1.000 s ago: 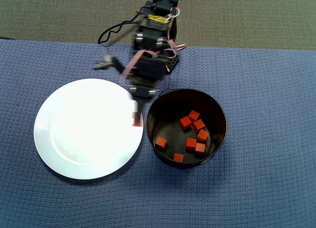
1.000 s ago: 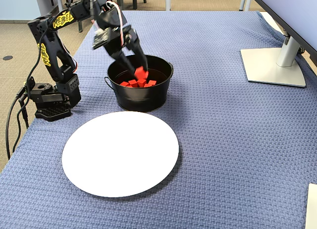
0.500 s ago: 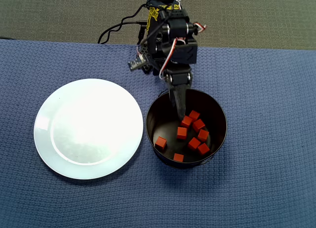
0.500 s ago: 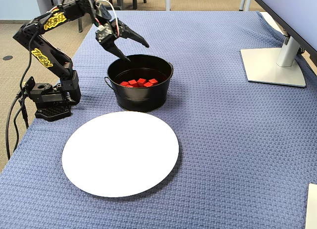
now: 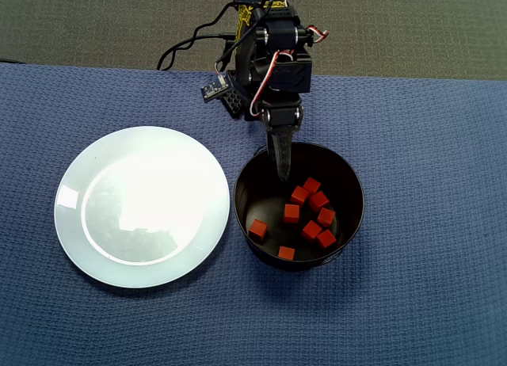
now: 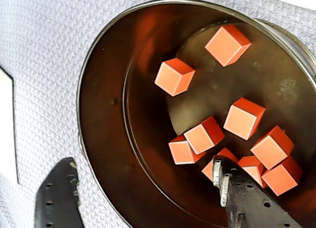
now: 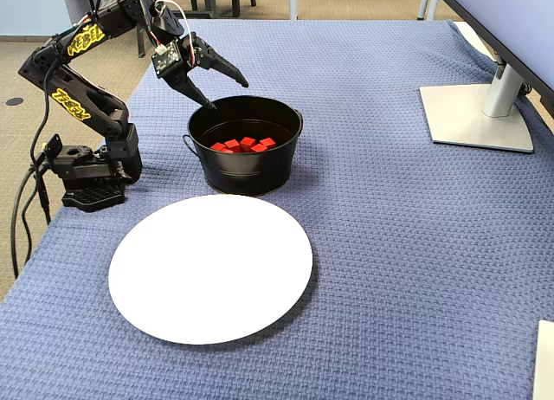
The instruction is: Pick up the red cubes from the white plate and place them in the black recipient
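Several red cubes (image 5: 292,214) lie loose on the floor of the black recipient (image 5: 252,184), some touching each other. In the wrist view they (image 6: 174,76) fill the right half of the recipient (image 6: 103,114). The white plate (image 5: 142,206) to its left in the overhead view holds nothing. My gripper (image 5: 283,164) hangs over the recipient's near rim, on the arm's side. It is open and empty. The fixed view shows the gripper (image 7: 227,94) spread wide above the rim, clear of the cubes (image 7: 247,143). In the wrist view one finger (image 6: 57,193) is outside the wall and the other inside.
The arm's base (image 7: 86,179) stands at the cloth's left edge in the fixed view, cables trailing beside it. A monitor stand (image 7: 476,114) sits at the far right. The plate (image 7: 210,266) lies in front of the recipient (image 7: 247,170) on blue cloth.
One second ago the gripper carried a red cube from the plate's edge. It opened over the recipient, the cube now lies inside, and the gripper has drawn back slightly toward the base.
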`<action>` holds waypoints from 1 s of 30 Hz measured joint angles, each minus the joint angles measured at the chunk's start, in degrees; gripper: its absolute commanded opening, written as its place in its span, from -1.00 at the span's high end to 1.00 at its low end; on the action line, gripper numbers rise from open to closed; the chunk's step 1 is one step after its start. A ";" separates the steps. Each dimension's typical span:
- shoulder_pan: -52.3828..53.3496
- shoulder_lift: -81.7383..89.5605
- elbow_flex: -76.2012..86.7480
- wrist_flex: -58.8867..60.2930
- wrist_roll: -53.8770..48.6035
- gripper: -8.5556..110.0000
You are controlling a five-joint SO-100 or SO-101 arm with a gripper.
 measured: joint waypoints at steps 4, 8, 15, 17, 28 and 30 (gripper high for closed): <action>1.23 -0.62 0.53 -0.53 0.00 0.42; 1.49 -1.05 0.70 -0.88 0.00 0.44; 1.32 1.85 2.64 -0.88 0.00 0.46; 2.02 4.83 4.04 0.00 0.00 0.50; 17.31 27.77 29.44 0.88 -7.12 0.55; 19.07 31.03 33.66 0.88 -8.70 0.57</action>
